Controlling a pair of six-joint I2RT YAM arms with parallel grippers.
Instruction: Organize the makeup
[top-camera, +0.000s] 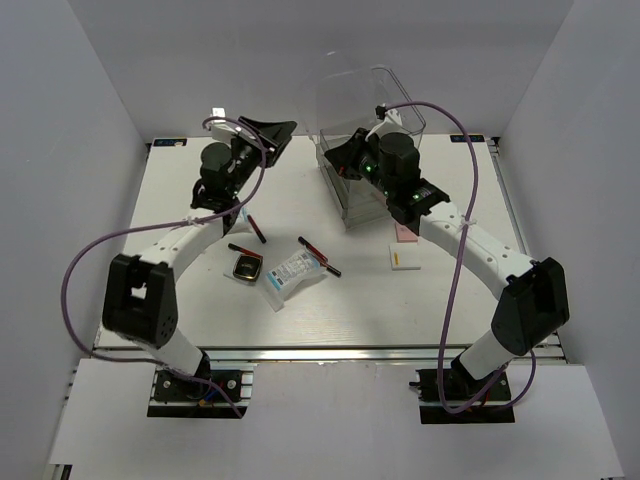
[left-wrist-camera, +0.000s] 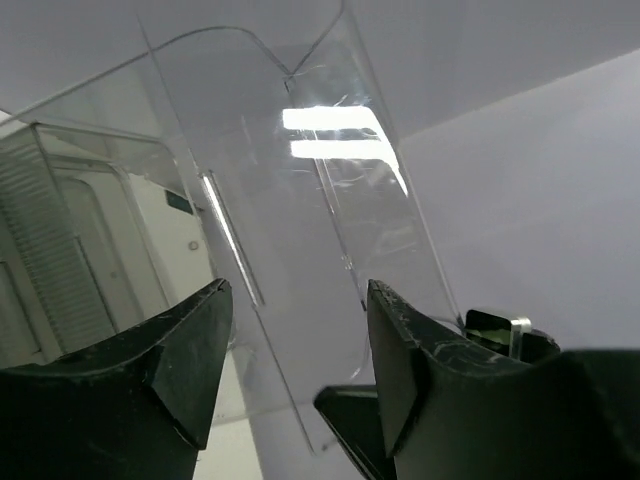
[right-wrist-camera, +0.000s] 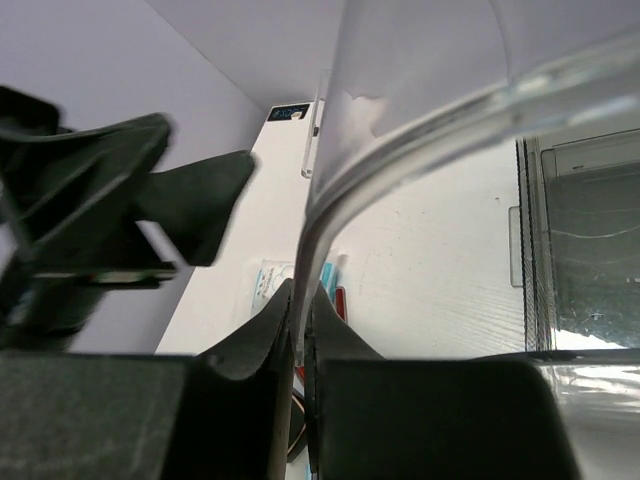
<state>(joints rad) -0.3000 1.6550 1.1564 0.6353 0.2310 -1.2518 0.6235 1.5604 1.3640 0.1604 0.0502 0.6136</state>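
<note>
Black square compact with bronze centre (top-camera: 245, 270), white blue-printed packet (top-camera: 293, 270) and thin black-and-red pencils (top-camera: 318, 256) lie on the white bench (top-camera: 300, 200). The right tool (right-wrist-camera: 302, 300) is pinched on a curved clear plastic panel (right-wrist-camera: 430, 100) at the clear drawer case (top-camera: 345, 200). The left tool (left-wrist-camera: 297, 300) gapes wide, empty. Likely best: steady the panel, load items singly.

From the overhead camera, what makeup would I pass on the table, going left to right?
black square compact → white blue-printed packet → white flat box
</note>
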